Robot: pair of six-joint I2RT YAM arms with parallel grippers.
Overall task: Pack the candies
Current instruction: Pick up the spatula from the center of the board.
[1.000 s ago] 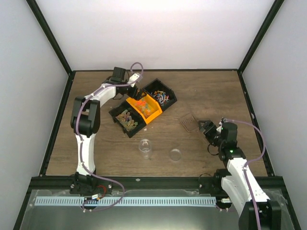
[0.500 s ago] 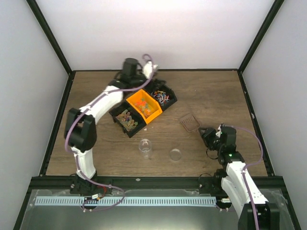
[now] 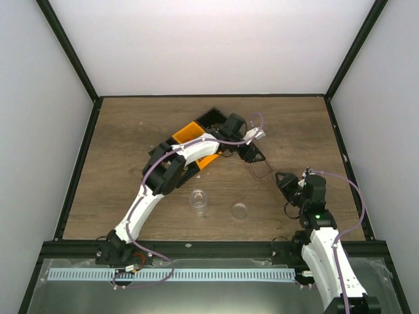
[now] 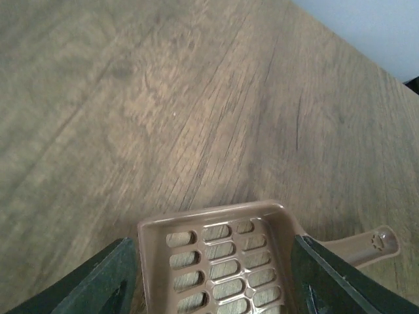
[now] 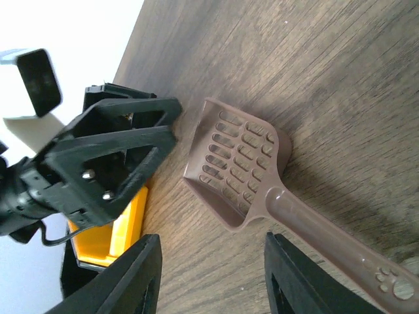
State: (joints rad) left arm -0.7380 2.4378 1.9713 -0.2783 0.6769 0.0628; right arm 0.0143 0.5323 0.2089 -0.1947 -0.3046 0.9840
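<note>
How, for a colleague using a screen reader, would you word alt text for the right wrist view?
A brown slotted scoop lies flat on the wooden table, its handle running to the lower right. The left gripper, open, sits beside the scoop's head, with an orange bin at lower left; the right gripper frames the bottom edge, fingers apart and empty.

One scoop [image 3: 260, 168], one cup [image 3: 198, 201], one lid [image 3: 239, 210].

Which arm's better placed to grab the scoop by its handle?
Right, probably: the right tool sits close by the handle of the scoop; the left tool straddles its wide slotted head.
</note>
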